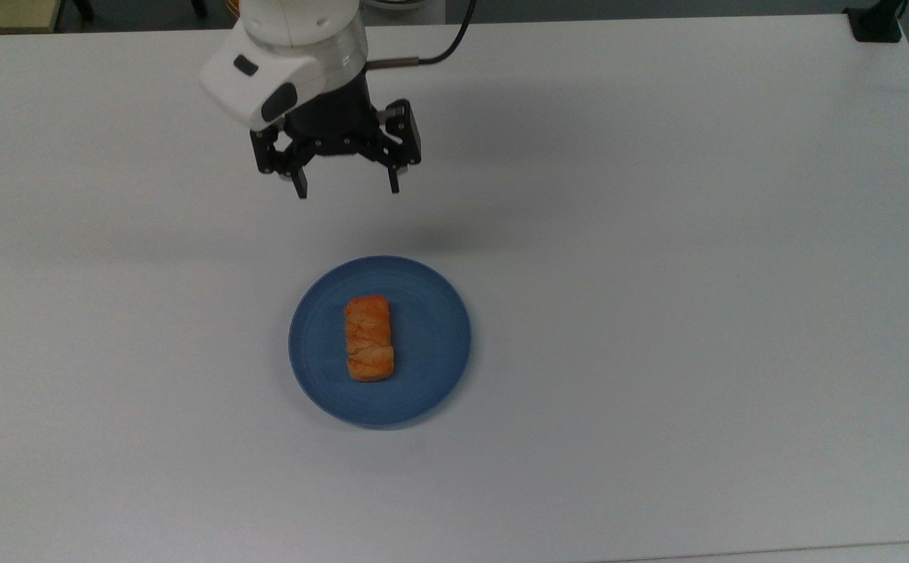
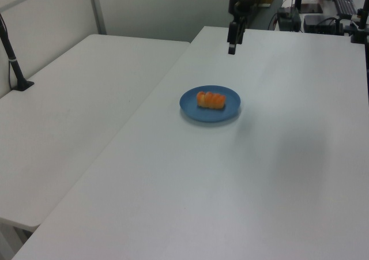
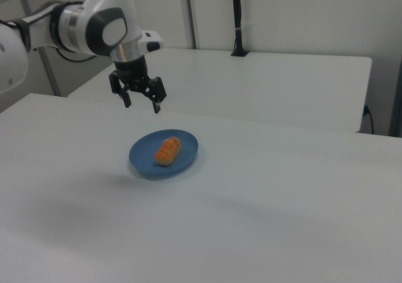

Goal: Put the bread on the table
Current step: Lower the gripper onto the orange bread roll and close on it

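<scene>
Gripper [image 1: 346, 191]: fingers spread, empty, above table [image 1: 697, 234]. Bread [image 1: 368, 338]: on blue plate [image 1: 431, 344]. Risk: you crush its flaky crust or drag the plate.

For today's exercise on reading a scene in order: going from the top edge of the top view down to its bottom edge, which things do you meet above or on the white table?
gripper → far rim of the blue plate → bread → near rim of the plate → bare table
</scene>
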